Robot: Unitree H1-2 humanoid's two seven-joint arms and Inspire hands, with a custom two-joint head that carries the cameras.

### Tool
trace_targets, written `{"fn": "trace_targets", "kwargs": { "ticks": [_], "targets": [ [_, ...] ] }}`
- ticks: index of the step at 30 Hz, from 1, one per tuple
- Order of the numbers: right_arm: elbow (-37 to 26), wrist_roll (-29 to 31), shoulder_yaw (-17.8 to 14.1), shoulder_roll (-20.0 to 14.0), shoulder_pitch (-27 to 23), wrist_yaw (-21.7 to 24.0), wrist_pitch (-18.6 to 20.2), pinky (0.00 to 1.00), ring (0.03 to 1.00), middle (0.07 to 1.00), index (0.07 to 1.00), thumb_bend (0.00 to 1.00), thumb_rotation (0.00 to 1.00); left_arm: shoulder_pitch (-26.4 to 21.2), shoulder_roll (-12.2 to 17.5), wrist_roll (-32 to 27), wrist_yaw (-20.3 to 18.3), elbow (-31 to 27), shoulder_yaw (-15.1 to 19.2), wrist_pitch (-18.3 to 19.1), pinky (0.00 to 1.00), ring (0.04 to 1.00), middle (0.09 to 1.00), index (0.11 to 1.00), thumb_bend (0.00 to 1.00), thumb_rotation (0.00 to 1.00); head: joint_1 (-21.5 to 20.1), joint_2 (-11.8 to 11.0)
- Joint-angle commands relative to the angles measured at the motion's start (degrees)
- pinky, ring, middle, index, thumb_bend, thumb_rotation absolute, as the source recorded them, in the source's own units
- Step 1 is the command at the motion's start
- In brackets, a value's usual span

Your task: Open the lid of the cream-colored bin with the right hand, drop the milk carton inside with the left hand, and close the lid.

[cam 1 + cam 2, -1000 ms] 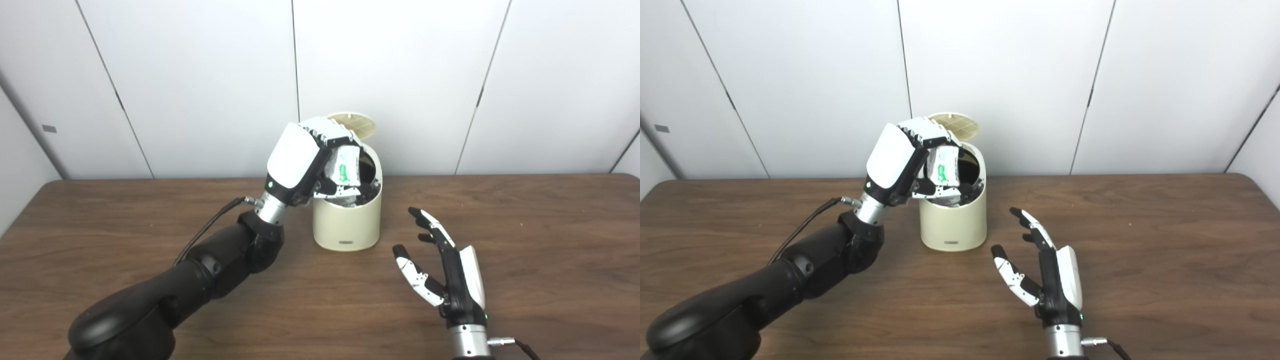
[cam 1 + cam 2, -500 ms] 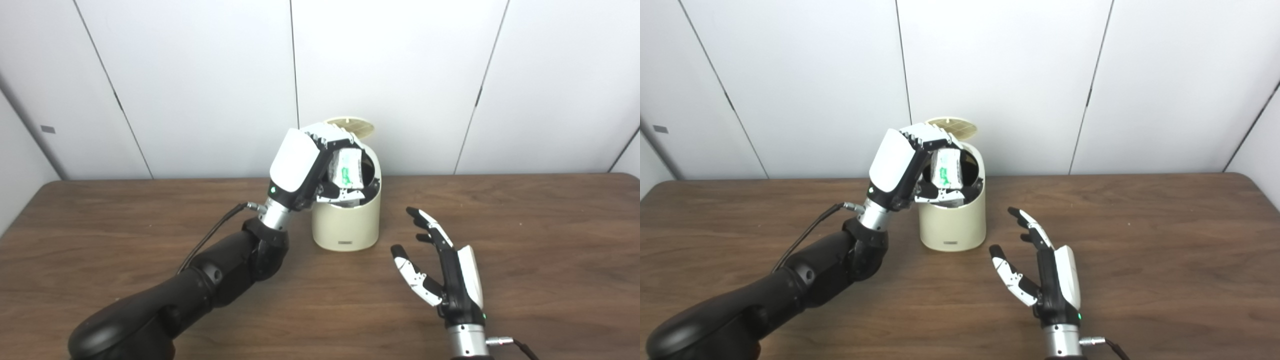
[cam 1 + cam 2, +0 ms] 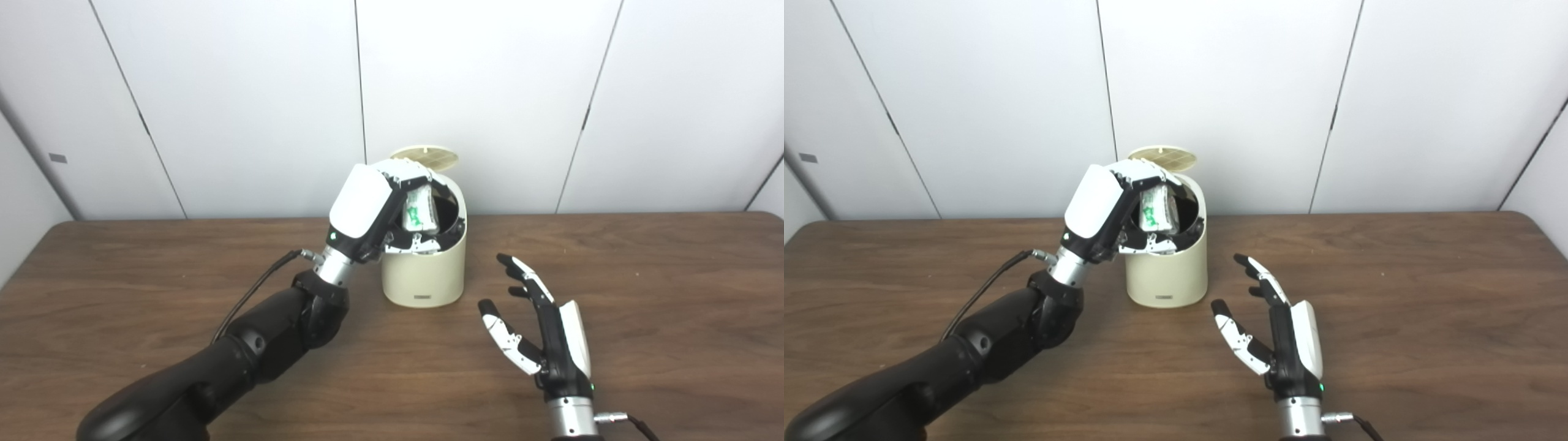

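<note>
Left eye view: fingers (image 3: 409, 177) around milk carton (image 3: 420, 210)

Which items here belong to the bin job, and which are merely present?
Job: cream-colored bin; its raised lid; milk carton, held over the opening by the left hand; right hand, open, waiting.
Merely present: table; wall panels.

You look down from head height through two cameras set side by side, both facing forward across the desk (image 3: 643, 343) toward the white panel wall (image 3: 245, 92). Each sits fairly near, so both arms enter from the bottom edge. The views share almost everything (the bin (image 3: 422, 278) lies just left of centre in the right eye view, a little right of centre in the left). The desk's near edge is cut off, so its depth is probably greater than you see.
</note>
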Motion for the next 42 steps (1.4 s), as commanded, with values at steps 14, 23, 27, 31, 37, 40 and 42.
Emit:
{"fn": "trace_targets", "kwargs": {
  "ticks": [14, 23, 27, 31, 37, 40, 42],
  "targets": [
    [2.1, -0.2, 1.0, 1.5, 1.7, -0.4, -1.1, 0.74, 0.839, 0.854, 0.821, 0.16, 0.52, -2.5, 1.0, -1.0, -2.0, -1.9, 2.4, -0.6, 0.60, 0.636, 0.604, 0.587, 0.98, 0.18, 0.2, 0.1],
    [0.8, -0.5, 1.1, 1.8, 2.3, -0.6, -0.9, 0.72, 0.825, 0.841, 0.811, 0.16, 0.49, 1.8, 3.4, -4.1, 2.0, -14.9, 4.4, -0.6, 0.56, 0.550, 0.531, 0.520, 0.75, 0.55, 0.2, 0.8],
    [-0.6, 0.4, 0.5, 2.1, 2.5, -1.2, -1.9, 0.74, 0.829, 0.838, 0.820, 0.19, 0.75, 8.3, 5.0, -9.9, -2.7, -29.4, 10.4, -0.6, 0.56, 0.518, 0.512, 0.533, 0.57, 0.69, 0.8, 0.8],
    [-4.2, 0.0, 0.4, 2.8, 3.0, -1.4, -2.1, 0.77, 0.853, 0.857, 0.836, 0.24, 0.97, 14.1, 4.0, -14.5, -9.4, -36.7, 17.6, -0.6, 0.51, 0.534, 0.558, 0.605, 0.45, 0.65, 1.1, 1.0],
    [-11.4, -1.2, -1.0, 4.2, 3.3, -0.9, -1.1, 0.79, 0.869, 0.876, 0.853, 0.30, 0.98, 26.1, 1.6, -26.4, -23.8, -46.9, 29.9, 2.9, 0.53, 0.556, 0.591, 0.663, 0.41, 0.75, 1.3, 1.0],
    [-11.6, 0.8, -2.3, 4.1, 3.0, -0.9, -2.3, 0.78, 0.869, 0.874, 0.851, 0.27, 0.92, 32.0, 0.4, -31.2, -29.3, -50.2, 34.7, 5.8, 0.51, 0.545, 0.583, 0.658, 0.42, 0.80, 1.5, 0.9],
    [-10.8, 2.0, -3.0, 4.0, 2.7, -0.8, -3.2, 0.78, 0.875, 0.879, 0.854, 0.27, 0.88, 34.3, -0.8, -32.7, -32.2, -51.2, 37.5, 7.0, 0.51, 0.551, 0.590, 0.654, 0.41, 0.82, 1.6, 0.8]
  ]
}}
